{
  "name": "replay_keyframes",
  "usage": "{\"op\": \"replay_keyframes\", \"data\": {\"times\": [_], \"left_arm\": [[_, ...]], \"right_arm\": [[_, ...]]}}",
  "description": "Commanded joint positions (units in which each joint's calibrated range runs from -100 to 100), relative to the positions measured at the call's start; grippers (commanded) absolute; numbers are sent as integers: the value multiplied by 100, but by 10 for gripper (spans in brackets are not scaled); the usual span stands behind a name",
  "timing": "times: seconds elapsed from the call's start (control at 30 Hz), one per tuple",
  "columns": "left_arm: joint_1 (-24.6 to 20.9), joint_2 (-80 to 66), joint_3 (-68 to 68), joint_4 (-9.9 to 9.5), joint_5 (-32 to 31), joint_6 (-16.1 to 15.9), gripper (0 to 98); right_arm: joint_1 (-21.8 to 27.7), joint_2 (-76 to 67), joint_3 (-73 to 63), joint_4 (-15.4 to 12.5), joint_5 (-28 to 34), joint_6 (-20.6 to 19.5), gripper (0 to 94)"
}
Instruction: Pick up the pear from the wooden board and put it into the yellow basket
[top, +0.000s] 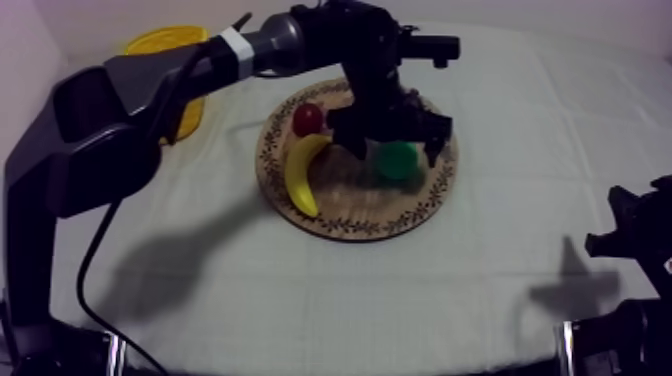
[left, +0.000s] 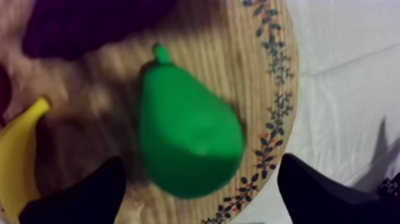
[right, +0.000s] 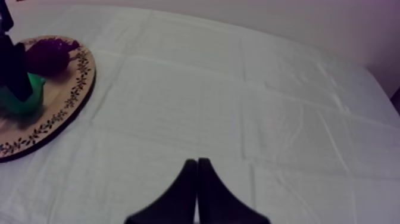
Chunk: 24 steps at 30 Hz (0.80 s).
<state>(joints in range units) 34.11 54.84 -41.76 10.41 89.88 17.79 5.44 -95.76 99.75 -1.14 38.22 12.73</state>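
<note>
While left tool (left: 200, 165) spread over one pear (left: 186, 136), board (left: 229, 50) also bears one banana (left: 14, 156) (right tool (right: 197, 162) pressed together).

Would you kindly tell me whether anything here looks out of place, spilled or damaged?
Nothing stands out. The pear lies intact on the wooden board, straddled by the open left gripper, the banana and small red fruit beside it, nothing spilled.
</note>
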Motion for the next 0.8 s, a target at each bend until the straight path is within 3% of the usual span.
{"op": "replay_keyframes", "data": {"times": [0.0, 0.17, 0.37, 0.57, 0.77], "left_arm": [[2, 202, -463, 30, 102, -4, 954], [32, 528, -928, 71, 337, -20, 856], [48, 855, -1251, 99, 586, 35, 855], [41, 1206, -1731, 154, 900, -15, 630], [-27, 1383, -1910, 268, 978, -47, 557]], "right_arm": [[-1, 1, 3, 0, 0, -1, 3], [-1, 1, 3, 0, 0, -1, 3], [-1, 1, 3, 0, 0, -1, 3], [-1, 1, 3, 0, 0, -1, 3], [-1, 1, 3, 0, 0, -1, 3]]}}
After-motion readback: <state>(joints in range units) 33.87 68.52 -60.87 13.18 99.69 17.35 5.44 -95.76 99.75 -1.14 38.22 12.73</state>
